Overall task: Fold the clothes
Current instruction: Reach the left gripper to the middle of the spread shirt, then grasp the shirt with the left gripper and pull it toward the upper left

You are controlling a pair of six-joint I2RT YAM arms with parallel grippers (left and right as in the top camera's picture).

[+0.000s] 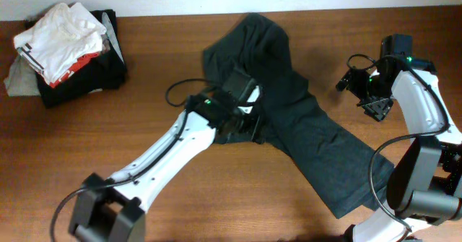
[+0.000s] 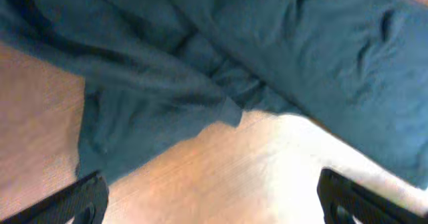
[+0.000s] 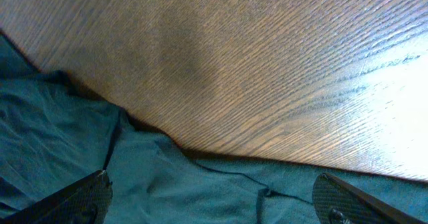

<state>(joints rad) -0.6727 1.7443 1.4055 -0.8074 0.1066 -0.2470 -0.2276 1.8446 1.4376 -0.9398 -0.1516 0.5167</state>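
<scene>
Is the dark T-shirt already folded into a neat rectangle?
No, the dark T-shirt lies rumpled in a long diagonal sprawl across the wooden table, bunched at its upper end.

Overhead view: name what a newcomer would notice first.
A dark T-shirt sprawls crumpled and unfolded across the wooden table, running from top centre down to the lower right. The left end effector is over the shirt's middle, open and holding nothing, while the right end effector, also open, is beside the shirt's right edge. A heap of other clothes, white, black and red, sits in the far left corner.
</scene>
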